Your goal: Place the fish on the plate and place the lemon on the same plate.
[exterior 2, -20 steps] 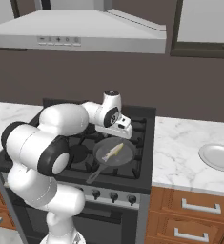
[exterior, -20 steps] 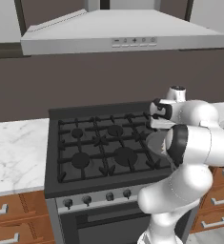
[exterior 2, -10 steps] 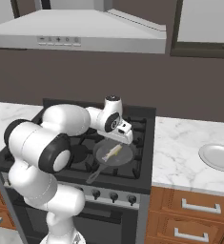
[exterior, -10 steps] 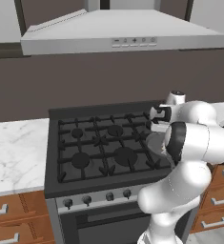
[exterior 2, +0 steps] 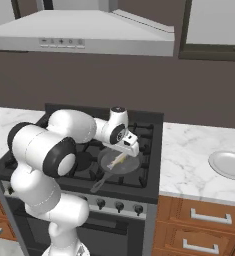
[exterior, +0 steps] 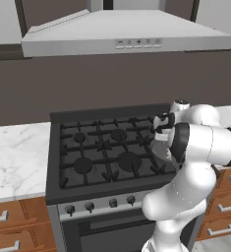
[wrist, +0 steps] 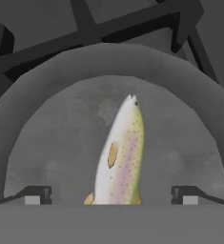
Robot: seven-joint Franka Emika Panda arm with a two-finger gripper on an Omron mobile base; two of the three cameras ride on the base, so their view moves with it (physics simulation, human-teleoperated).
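The fish point(wrist: 120, 157) lies in the dark grey frying pan point(wrist: 61, 71) on the stove's front right burner, head pointing away from the hand. In the right base view the fish point(exterior 2: 118, 160) shows pale in the pan point(exterior 2: 109, 167). My gripper point(wrist: 111, 195) hangs open just above it, one fingertip on each side of the mid-body, apart from the fish. From the bases the gripper point(exterior 2: 129, 148) point(exterior: 160, 129) is over the pan. The whitish-grey plate point(exterior 2: 229, 164) sits bare on the right counter. The lemon is out of view.
The black gas stove point(exterior: 107, 147) has raised grates around the pan. The pan's long handle point(exterior 2: 100, 184) points toward the stove's front edge. A marble counter point(exterior 2: 189, 150) separates stove and plate. A range hood point(exterior: 131, 37) hangs overhead.
The hand has come down a little toward the pan and the fish. Pan, fish and plate have not moved.
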